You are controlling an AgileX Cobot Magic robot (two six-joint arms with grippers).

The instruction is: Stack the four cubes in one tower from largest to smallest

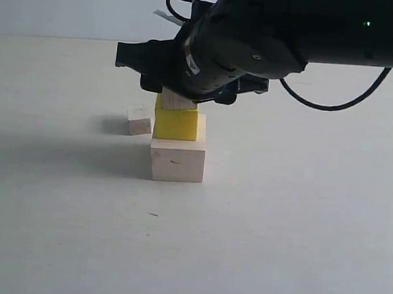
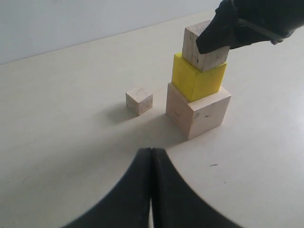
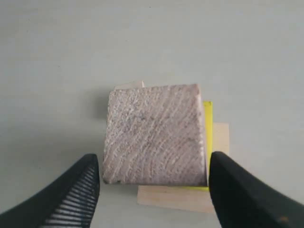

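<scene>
Three stacked cubes (image 2: pixel 197 80), edges askew; right pincer (image 3: pixel 153 164) straddles top cube (image 3: pixel 154 135).

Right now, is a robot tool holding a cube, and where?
Nothing seems held. The right tool is open around the top cube, its fingers beside two opposite sides with slim gaps. The left tool is shut and empty.
</scene>
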